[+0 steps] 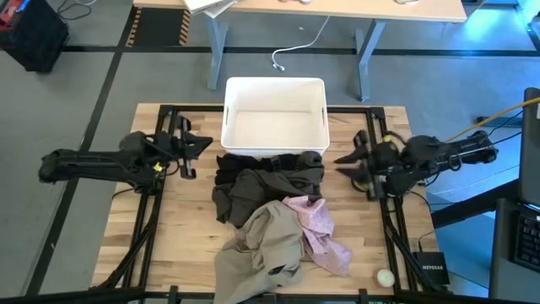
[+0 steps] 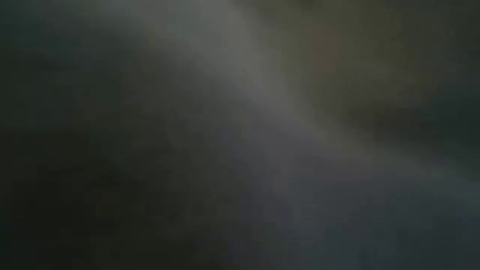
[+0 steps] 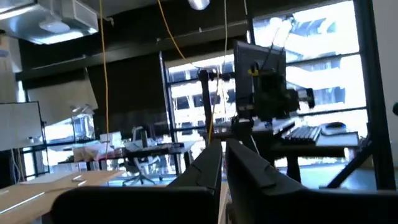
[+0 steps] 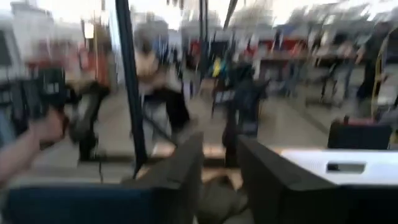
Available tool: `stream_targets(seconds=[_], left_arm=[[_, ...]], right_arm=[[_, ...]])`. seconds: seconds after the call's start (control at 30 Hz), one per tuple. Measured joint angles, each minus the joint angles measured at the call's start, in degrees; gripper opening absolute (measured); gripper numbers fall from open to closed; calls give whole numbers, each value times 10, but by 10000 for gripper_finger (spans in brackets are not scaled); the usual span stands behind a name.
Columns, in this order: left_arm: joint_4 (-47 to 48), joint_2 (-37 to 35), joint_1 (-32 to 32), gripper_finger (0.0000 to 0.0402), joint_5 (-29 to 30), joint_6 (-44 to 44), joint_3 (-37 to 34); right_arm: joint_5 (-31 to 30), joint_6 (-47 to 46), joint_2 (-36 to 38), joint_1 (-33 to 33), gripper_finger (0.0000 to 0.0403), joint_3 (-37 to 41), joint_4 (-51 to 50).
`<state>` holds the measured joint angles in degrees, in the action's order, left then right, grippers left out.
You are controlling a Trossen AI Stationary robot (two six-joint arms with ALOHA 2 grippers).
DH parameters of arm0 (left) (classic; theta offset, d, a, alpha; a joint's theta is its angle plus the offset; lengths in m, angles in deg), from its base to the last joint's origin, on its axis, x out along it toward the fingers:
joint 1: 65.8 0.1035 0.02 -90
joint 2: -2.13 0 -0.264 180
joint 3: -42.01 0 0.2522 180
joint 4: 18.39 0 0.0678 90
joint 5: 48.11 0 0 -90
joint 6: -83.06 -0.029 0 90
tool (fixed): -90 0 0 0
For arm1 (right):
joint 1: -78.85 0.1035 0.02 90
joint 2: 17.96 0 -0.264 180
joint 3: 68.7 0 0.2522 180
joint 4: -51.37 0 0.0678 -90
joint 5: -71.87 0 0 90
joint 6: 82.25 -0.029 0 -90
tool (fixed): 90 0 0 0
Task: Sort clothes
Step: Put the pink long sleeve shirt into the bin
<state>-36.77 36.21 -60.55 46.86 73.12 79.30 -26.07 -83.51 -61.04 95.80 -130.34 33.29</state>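
The clothes lie in a heap mid-table. Dark olive-grey and black garments (image 1: 266,179) lie just before the white bin (image 1: 274,135). A beige-khaki one (image 1: 263,249) reaches the near edge, and a pale pink one (image 1: 319,230) lies over its right side. No navy garment shows. My left gripper (image 1: 205,143) is shut and hovers left of the heap, holding nothing. My right gripper (image 1: 340,159) is a little open and hovers right of the heap, clear of it. Dark cloth (image 4: 217,200) shows between its fingers in the right wrist view. Dark cloth fills the low view.
The white bin stands at the table's far middle, and its inside is bare. A small white ball (image 1: 386,276) and a black box (image 1: 432,270) lie near the right front corner. A person's arm (image 4: 25,149) shows beyond the table in the right wrist view.
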Motion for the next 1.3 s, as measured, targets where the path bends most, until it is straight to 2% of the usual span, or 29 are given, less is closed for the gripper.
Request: stream_targets(seconds=[0.13,0.23,0.4,0.53,0.7,0.83,0.97,1.03,1.17,1.3], left_arm=[[16,-2,0,17,0,35,0],[40,-3,0,17,0,55,0],[73,-2,0,17,0,79,0],[90,-1,0,17,0,87,0],[101,2,0,17,0,96,0],[111,2,0,17,0,97,0],[119,3,0,17,0,101,0],[119,3,0,17,0,100,0],[120,3,0,17,0,109,0],[121,3,0,17,0,116,0]], right_arm=[[34,0,-100,0,214,-71,-98],[50,-3,-170,0,248,-109,-189],[71,-63,-267,0,266,-148,-337],[92,-107,-308,0,265,-159,-407],[170,-152,-333,5,265,-148,-405],[173,-153,-350,24,264,-138,-403],[207,-184,-355,42,264,-141,-410],[191,-191,-355,54,264,-144,-393],[98,-164,-367,87,264,-122,-300],[71,-139,-402,101,264,-85,-222]])
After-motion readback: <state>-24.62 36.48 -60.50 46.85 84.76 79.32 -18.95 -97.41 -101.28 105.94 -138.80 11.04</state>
